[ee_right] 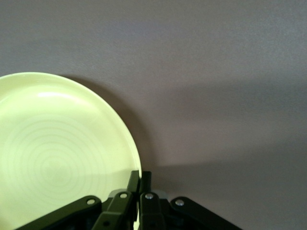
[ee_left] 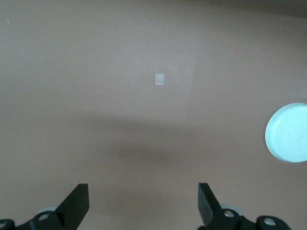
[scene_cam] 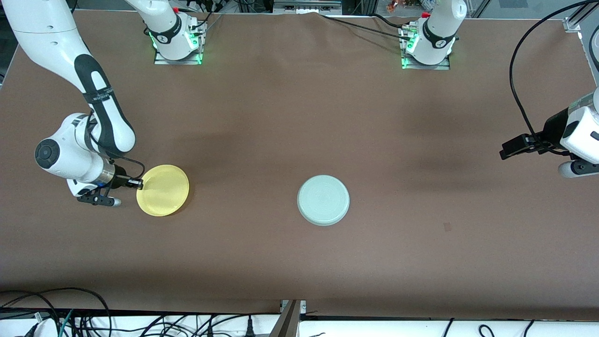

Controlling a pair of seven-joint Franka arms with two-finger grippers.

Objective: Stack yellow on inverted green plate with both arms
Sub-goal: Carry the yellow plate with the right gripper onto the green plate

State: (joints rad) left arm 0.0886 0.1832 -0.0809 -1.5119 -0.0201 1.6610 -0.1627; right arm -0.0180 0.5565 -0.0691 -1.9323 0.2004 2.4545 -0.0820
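Observation:
The yellow plate is toward the right arm's end of the table, tilted, with one rim edge raised. My right gripper is shut on that rim. In the right wrist view the plate fills one side and the gripper pinches its edge. The green plate lies upside down at the table's middle, rings showing. It also shows at the edge of the left wrist view. My left gripper is open and empty, up over the table's left arm end, waiting.
A small pale patch of tape marks the brown table cloth between the green plate and the left arm's end; it also shows in the left wrist view. Cables hang along the table's front edge.

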